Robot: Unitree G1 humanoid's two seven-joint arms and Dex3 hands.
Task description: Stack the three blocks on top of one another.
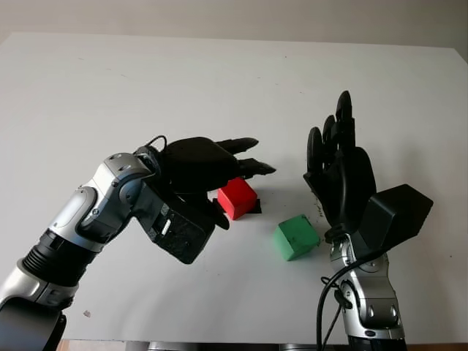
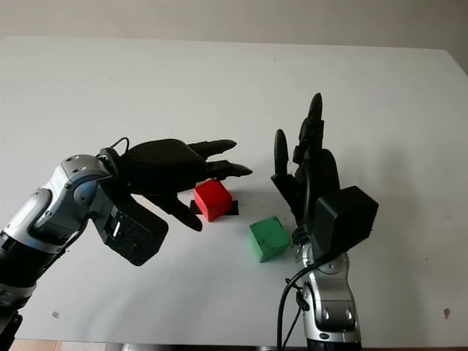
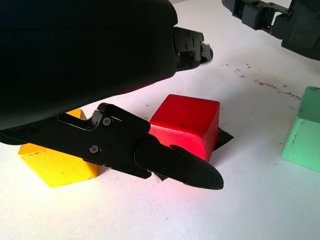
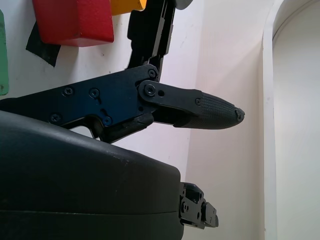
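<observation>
Three blocks lay unstacked on the table [image 1: 110, 88]. Open left hand [image 1: 219, 168] hovered over red block [image 1: 236, 197], yellow block [image 3: 55, 162] beside it under the palm; green block [image 1: 295, 237] lay nearer the open right hand [image 1: 338, 164].

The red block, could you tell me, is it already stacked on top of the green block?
No, the red block sits on the table beside the green block, with bare tabletop between them.

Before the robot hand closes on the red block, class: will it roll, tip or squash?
The red block looks like a rigid cube with flat faces, so it should slide rather than roll. It sits flat on the table, low and squat, so tipping seems unlikely. Its smooth painted faces may slip under the open left robot hand.
</observation>
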